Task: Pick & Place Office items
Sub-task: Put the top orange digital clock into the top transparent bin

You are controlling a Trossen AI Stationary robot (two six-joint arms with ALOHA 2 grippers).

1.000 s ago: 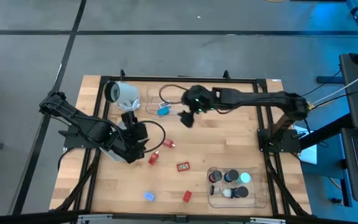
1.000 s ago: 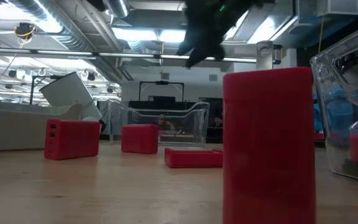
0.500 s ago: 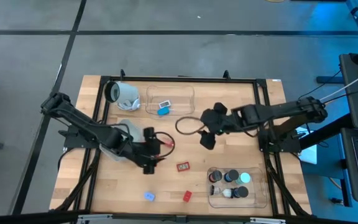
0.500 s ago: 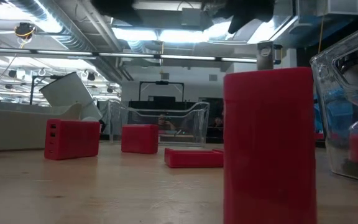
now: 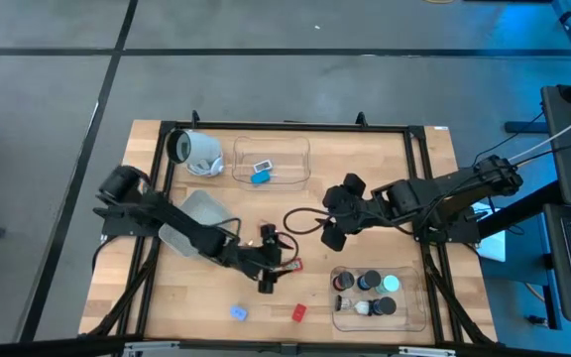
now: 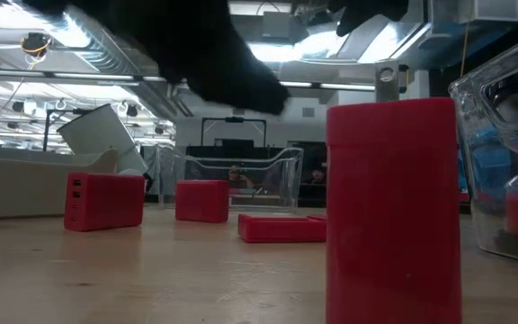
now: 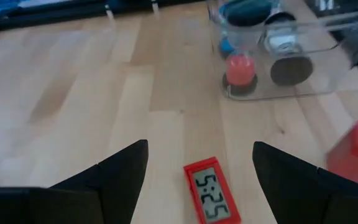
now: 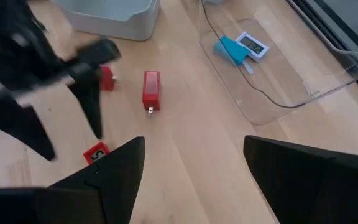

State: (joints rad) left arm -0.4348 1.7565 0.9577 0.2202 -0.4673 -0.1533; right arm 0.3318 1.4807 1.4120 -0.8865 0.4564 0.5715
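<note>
My left gripper (image 5: 276, 263) hangs open low over the flat red clock (image 7: 211, 196), one finger on each side of it without touching. My right gripper (image 5: 330, 213) is open and holds nothing, hovering right of the table's middle. A red block (image 5: 298, 311) and a small blue piece (image 5: 238, 312) lie near the near edge. Two more red blocks (image 8: 151, 90) (image 8: 107, 78) rest on the wood beside the left arm. Round pucks sit in the near clear tray (image 5: 411, 302). A blue and a white piece lie in the far clear tray (image 5: 295, 149).
The white-grey cylinder (image 5: 196, 149) lies on its side at the far left corner. A pale grey tub (image 8: 110, 15) sits under the left arm. A black cable loops across the table's middle (image 5: 300, 220). Bare wood lies between the two trays.
My left gripper has swept from the table's left-middle toward the right and the near edge, ending over the red clock. My right gripper has drawn back from the far clear tray toward the right and near side. Nothing on the table has moved.
</note>
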